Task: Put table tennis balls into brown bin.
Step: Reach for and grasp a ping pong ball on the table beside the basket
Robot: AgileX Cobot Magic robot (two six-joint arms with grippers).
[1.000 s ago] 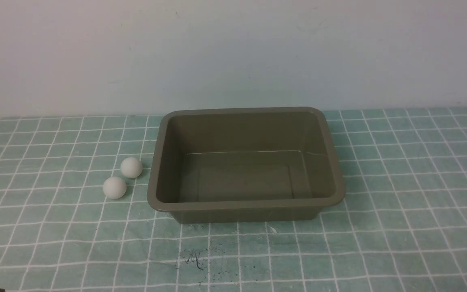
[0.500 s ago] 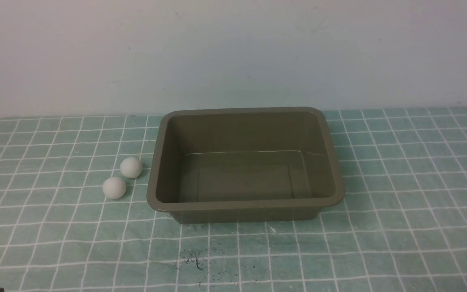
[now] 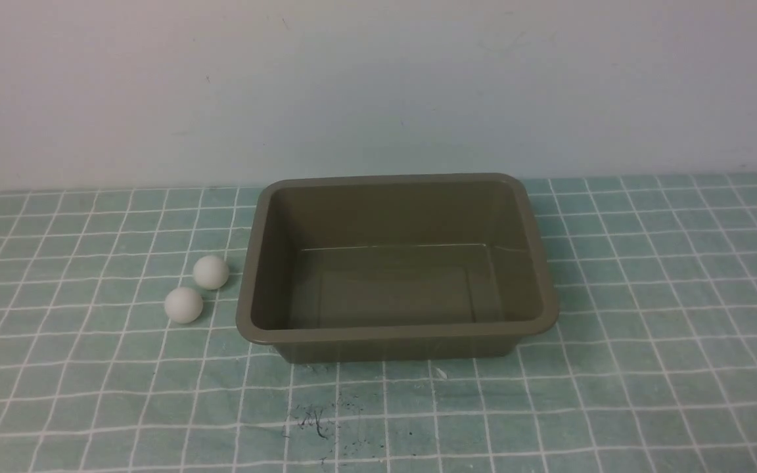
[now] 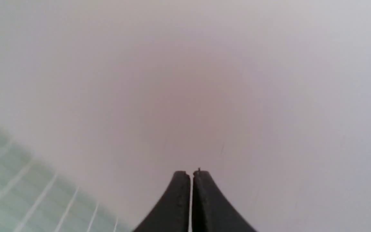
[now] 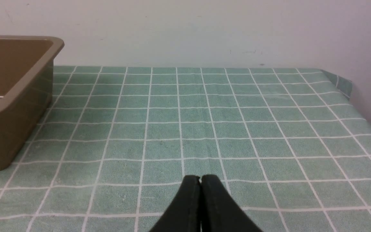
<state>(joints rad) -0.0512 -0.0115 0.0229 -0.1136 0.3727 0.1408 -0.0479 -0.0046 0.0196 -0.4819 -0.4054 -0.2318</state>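
Near ball point(image 3: 183, 305) and far ball point(image 3: 211, 272) are both on the green checked cloth point(image 3: 648, 295), outside the brown bin point(image 3: 391, 333).
Going left to right for you: your left gripper point(image 4: 191, 176) has its fingers pressed together, pointed mostly at the blank wall point(image 4: 204, 80). The balls sit close together, not touching, just left of the bin. Your right gripper point(image 5: 201, 181) hangs over the cloth, fingers pressed together too, with a corner of the bin in its camera.

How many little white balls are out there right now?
2. Both lie on the tablecloth left of the brown bin: the far ball near its rim, the near ball slightly further left. None shows inside it.
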